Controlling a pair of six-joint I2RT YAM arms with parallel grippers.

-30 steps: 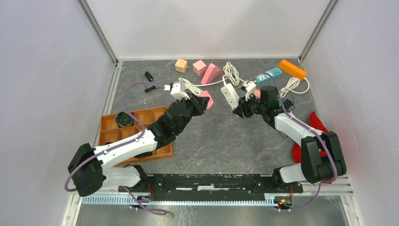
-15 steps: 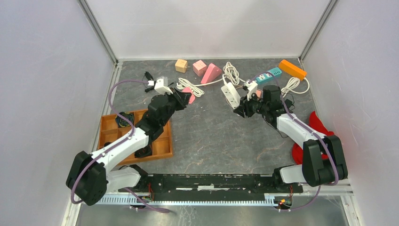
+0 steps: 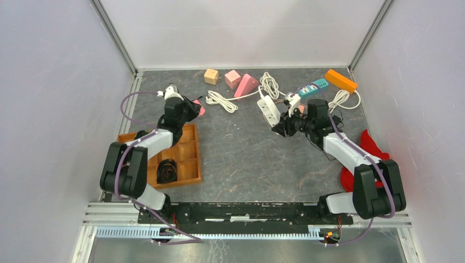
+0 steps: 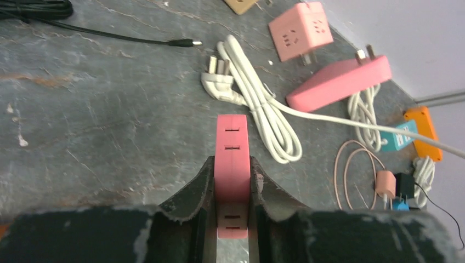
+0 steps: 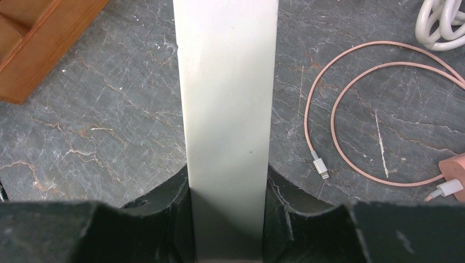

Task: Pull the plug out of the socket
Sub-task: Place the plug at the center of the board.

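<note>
Gripping a pink socket block by its two side faces, the left gripper is closed on it. This is settled only in the left wrist view, where paired slots are seen on the block's upper face. In the top view only a pink sliver is seen at that gripper, near the far-left corner of the bench, just beyond a wooden tray. A white plug is noted lying on the bench ahead of the block and apart from it, pins bare, cord bundled. The right gripper is clamped on a white power strip. From above, the strip is placed right of centre, toward the far edge.
</note>
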